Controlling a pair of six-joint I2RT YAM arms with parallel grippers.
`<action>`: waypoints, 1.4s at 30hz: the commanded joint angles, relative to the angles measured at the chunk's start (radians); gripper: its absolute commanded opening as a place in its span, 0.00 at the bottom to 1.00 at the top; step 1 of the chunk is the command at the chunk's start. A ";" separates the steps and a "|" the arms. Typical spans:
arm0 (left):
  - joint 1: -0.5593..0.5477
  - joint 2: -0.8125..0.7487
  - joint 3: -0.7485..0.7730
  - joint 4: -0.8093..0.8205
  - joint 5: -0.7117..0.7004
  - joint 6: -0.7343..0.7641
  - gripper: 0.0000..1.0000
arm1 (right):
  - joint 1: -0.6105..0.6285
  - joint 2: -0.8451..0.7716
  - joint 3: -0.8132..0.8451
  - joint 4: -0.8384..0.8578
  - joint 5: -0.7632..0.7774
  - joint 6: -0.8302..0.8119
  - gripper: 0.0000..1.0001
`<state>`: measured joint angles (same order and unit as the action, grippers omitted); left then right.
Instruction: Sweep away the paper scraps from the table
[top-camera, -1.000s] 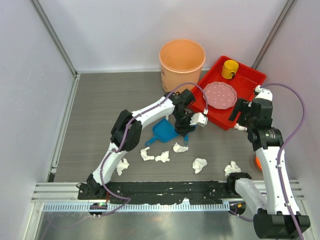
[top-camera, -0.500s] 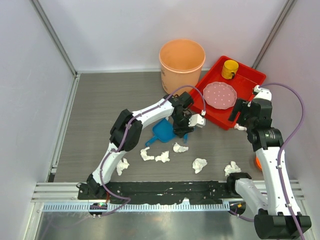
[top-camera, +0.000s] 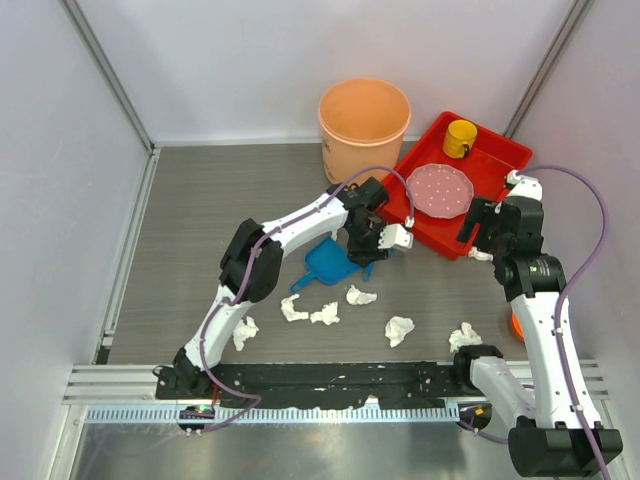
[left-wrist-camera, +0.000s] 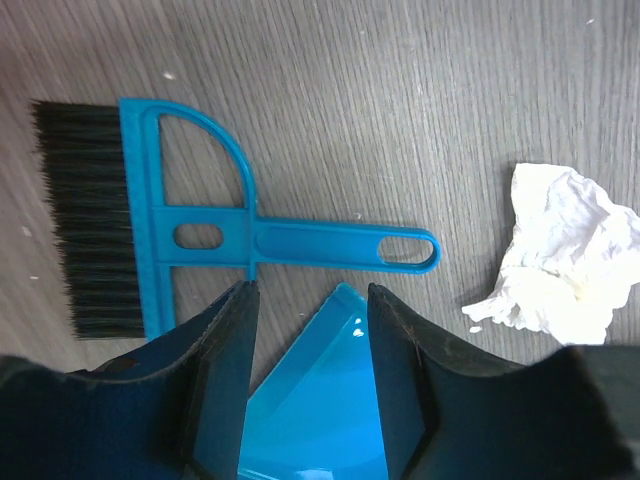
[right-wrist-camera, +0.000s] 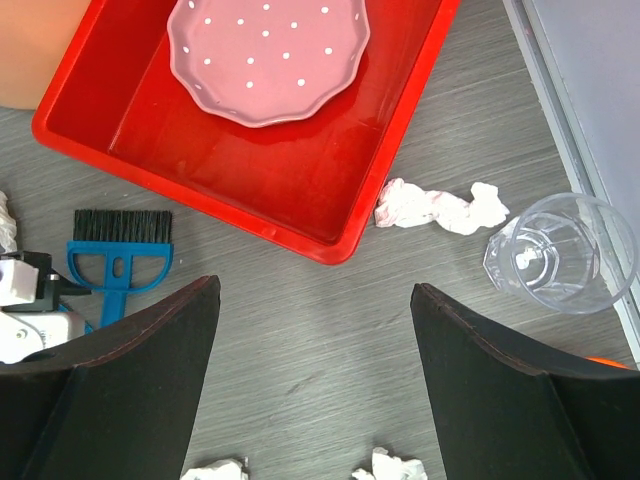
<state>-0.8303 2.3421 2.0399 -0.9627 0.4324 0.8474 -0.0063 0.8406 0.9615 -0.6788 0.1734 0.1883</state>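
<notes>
- Paper scraps (top-camera: 361, 296) are spread over the near half of the counter (top-camera: 200, 200), in a loose row between the arm bases and the blue dustpan (top-camera: 328, 262).
- One more wad (right-wrist-camera: 440, 207) is seen just beside the near edge of the red tray (right-wrist-camera: 250, 160), close to a clear cup (right-wrist-camera: 560, 250).
- No scrap is held or gathered yet, so the sweeping is judged not to have begun.
- The left fingers (left-wrist-camera: 308, 300) are spread apart and hold nothing. They hover directly over the blue brush (left-wrist-camera: 200, 240) and the tip of the dustpan.
- In the left wrist view the brush lies flat just beyond the fingertips, with its bristles to the left and its handle pointing right.
- The handle's long axis runs along the line joining the two fingers, not across the gap. A turn of the wrist, or a grip shifted to the narrow neck, is judged to be needed before closing.
- The right fingers (right-wrist-camera: 315, 292) are also wide apart and empty. They hang above bare counter by the tray corner, well apart from the brush.
- The left arm is therefore judged the nearer one for picking up the brush.
- One scrap lies near the handle's end in the left wrist view, and it could be nudged during the descent.
</notes>
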 joint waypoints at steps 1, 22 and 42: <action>0.023 -0.017 0.078 -0.042 0.061 0.079 0.51 | 0.006 -0.003 0.039 0.028 -0.002 -0.013 0.83; 0.043 0.100 0.098 -0.031 -0.004 0.041 0.43 | 0.039 -0.018 0.029 0.032 0.002 -0.024 0.83; 0.036 0.022 0.055 0.033 -0.017 -0.138 0.00 | 0.039 -0.035 0.069 0.018 -0.023 -0.049 0.83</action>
<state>-0.7925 2.4058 2.0716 -0.9051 0.4042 0.8394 0.0269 0.8352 0.9653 -0.6819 0.1703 0.1703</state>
